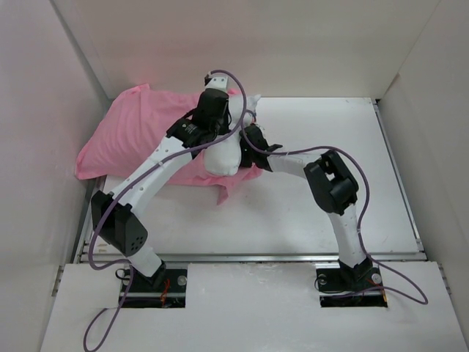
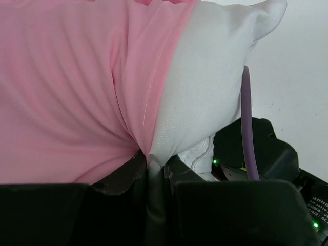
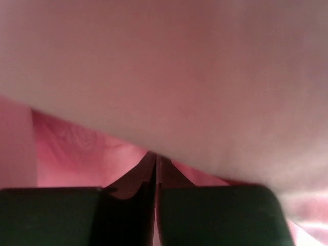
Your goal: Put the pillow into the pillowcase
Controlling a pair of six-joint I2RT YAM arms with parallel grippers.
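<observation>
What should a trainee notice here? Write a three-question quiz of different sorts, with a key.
1. True or false: the pillow lies wholly outside the pillowcase.
2. The left end effector is: A) open above bare table; B) closed on fabric where pink meets white; C) holding a purple cable.
3. Fill in: in the top view, the pillowcase lies toward the table's far ____ corner.

Key: 1 false, since only one white end sticks out; 2 B; 3 left.
</observation>
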